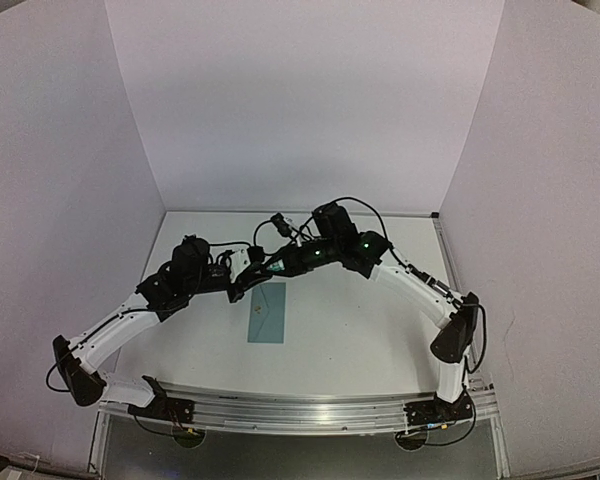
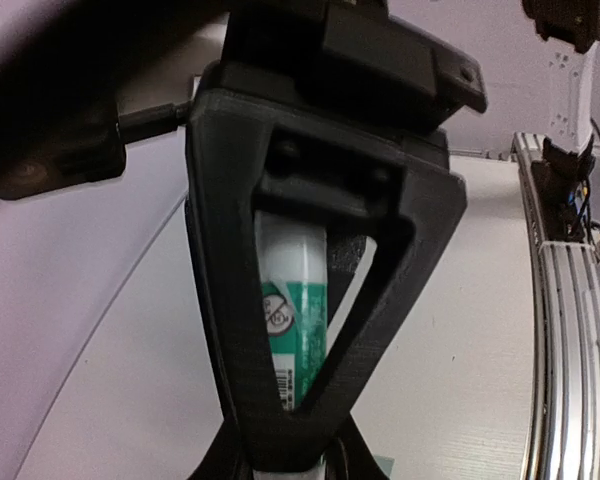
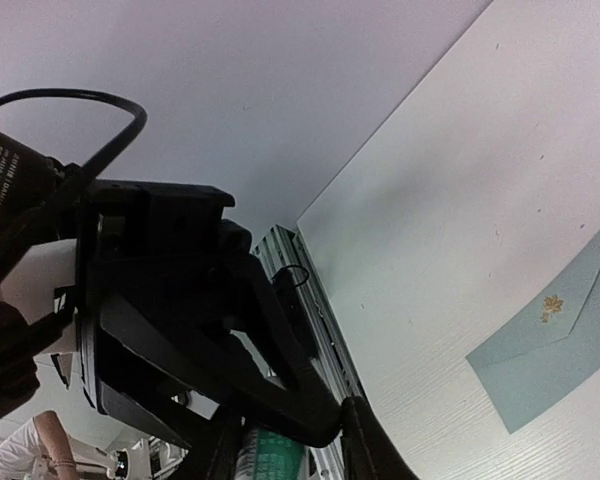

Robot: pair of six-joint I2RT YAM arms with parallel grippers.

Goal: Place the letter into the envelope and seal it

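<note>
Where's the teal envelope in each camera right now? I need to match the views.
Top external: the envelope lies flat, left of centre.
Left wrist: not clearly in it; a teal sliver at the bottom edge may be it.
Right wrist: the envelope is at lower right, gold emblem showing.
Shared landmark: the aluminium rail, which is at bottom, right and centre respectively.

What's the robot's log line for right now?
left gripper: gripping glue stick | right gripper: at the stick | envelope: on table, flap down
</note>
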